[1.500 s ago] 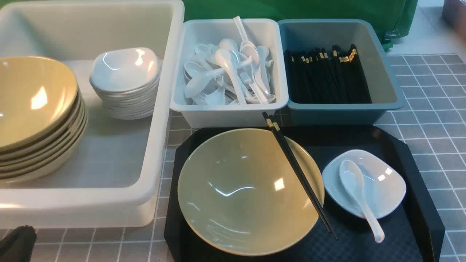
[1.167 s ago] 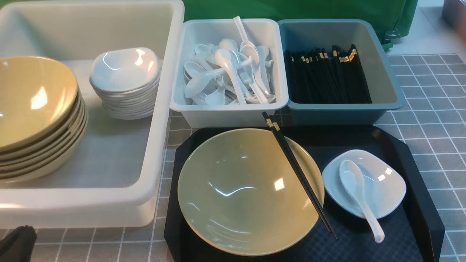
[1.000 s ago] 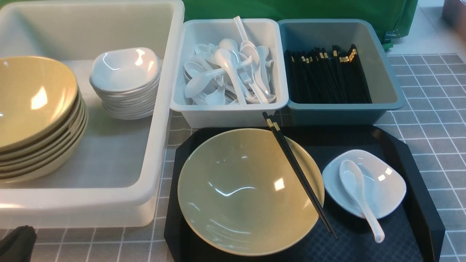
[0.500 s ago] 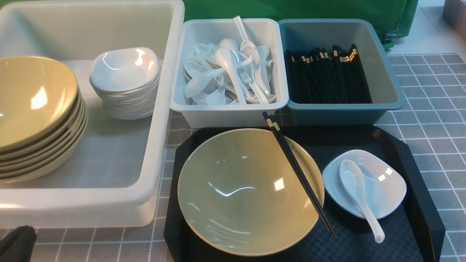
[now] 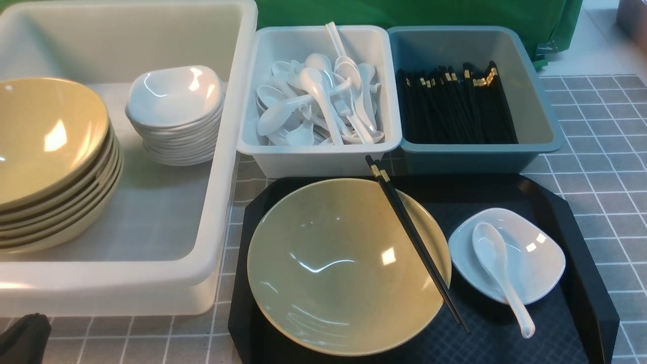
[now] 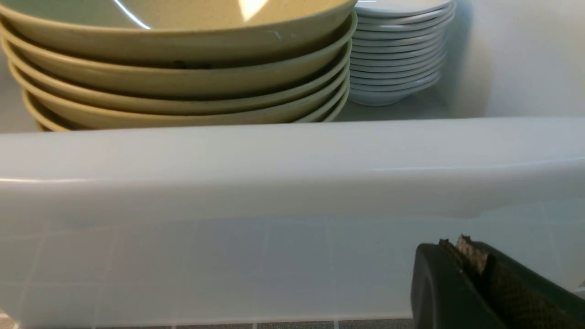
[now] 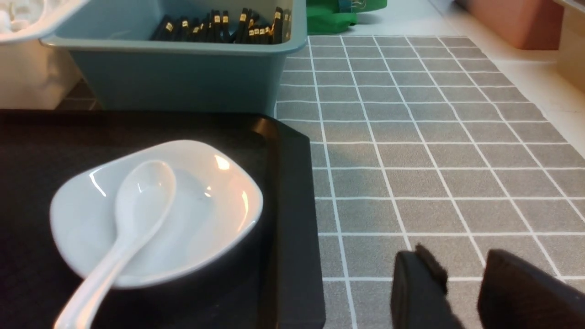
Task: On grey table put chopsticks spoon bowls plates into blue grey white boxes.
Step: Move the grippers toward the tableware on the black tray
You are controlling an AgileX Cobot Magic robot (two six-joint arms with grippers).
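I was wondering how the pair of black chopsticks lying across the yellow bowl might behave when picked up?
The chopsticks look thin, rigid and glossy, so they would probably stay stiff but might slip in the jaws. As two loose sticks, they may separate. Propped on the bowl rim, they could pivot or roll if nudged.

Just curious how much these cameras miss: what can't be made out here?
- Stacked yellow bowls: left wrist view, the tub's rim hides the lowest.
- Spoon pile in the white bin: front view, upper spoons bury the rest.
- Right jaws: absent from front view; right wrist view's bottom edge cuts them off.
- Black tray: front view's bottom edge cuts its near side.
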